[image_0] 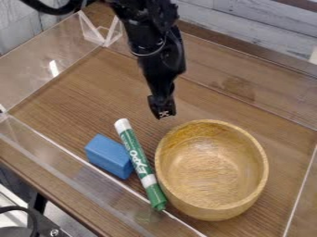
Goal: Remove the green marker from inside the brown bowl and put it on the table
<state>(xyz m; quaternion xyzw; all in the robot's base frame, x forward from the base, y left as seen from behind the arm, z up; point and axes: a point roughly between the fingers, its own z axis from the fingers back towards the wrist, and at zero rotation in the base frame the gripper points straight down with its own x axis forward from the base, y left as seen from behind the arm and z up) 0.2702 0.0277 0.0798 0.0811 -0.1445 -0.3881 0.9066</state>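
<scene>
Green marker (141, 165), down below the open gripper (161, 102), looks light, stiff and maybe slick; I'd pinch it mid-barrel.

We have just one view — it looks down at a steep slant on the brown wood-grain table (87, 97), facing across it toward the pale wall (266, 49) along the far side. We sit fairly near: the round light-brown wooden bowl (212, 168) looms large at lower right, and the table runs past the right edge.
</scene>
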